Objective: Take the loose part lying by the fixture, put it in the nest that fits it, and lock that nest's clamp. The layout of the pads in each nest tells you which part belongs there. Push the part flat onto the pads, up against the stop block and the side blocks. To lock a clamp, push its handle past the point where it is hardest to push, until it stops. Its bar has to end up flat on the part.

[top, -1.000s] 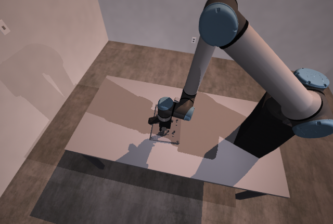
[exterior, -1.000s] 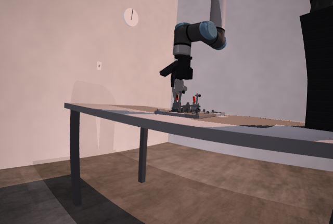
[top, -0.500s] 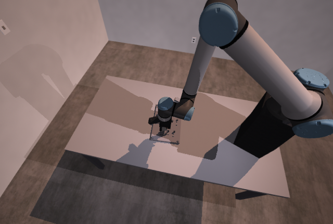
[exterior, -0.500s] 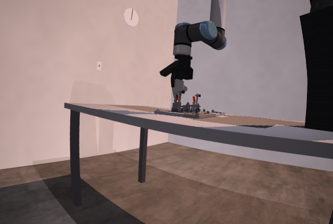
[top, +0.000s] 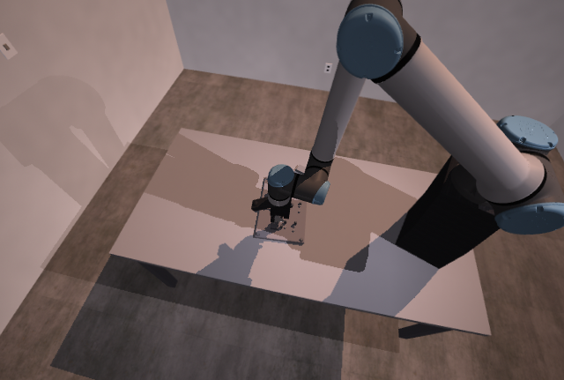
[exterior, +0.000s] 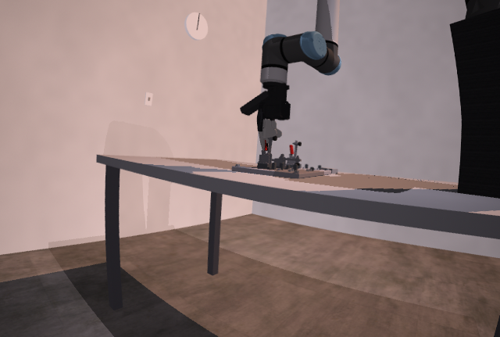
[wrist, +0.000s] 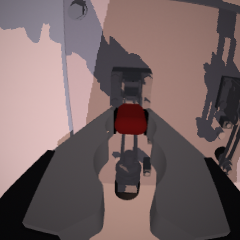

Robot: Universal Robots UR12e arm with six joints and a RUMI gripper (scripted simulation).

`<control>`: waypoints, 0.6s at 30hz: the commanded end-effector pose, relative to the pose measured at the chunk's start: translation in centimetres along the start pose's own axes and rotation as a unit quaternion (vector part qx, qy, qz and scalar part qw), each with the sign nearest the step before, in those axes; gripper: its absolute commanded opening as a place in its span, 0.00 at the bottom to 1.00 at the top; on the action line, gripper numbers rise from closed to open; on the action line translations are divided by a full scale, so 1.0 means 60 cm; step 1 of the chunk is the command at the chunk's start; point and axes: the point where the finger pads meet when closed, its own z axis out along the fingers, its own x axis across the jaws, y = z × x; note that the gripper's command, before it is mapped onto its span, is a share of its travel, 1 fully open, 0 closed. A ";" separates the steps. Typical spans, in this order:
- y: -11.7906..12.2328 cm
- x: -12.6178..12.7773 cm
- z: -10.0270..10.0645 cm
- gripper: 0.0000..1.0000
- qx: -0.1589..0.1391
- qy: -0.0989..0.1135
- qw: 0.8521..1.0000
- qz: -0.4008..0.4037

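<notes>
1. Tool (wrist: 131, 120) closed on the red clamp handle (wrist: 130, 119) — pointing down.
2. Fixture (exterior: 282, 170) on worktop (exterior: 169, 171); second red handle (exterior: 291, 148) upright beside.
3. Loose part — cannot tell; no readable writing.

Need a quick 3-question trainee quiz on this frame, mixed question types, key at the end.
1. True or false: the hand is shut on the red handle of a clamp.
2. How many red clamp handles show in the exterior view?
A. one
B. two
C. four
3. Fill in: the fixture plate lies on the ____.

Key:
1. True. In the wrist view, the fingers flank the red handle on both sides.
2. B. One sits inside the hand; the second handle stands free to its right.
3. table
</notes>
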 end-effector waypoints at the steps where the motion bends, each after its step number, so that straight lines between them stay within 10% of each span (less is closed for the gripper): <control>1: 0.000 0.000 -0.001 0.00 0.000 0.000 1.000 0.000; 9: 0.000 0.000 -0.001 0.00 0.000 0.000 1.000 0.000; 10: 0.000 0.000 -0.001 0.28 0.000 0.000 1.000 0.000; 18: 0.000 0.000 -0.001 0.28 0.000 0.000 1.000 0.000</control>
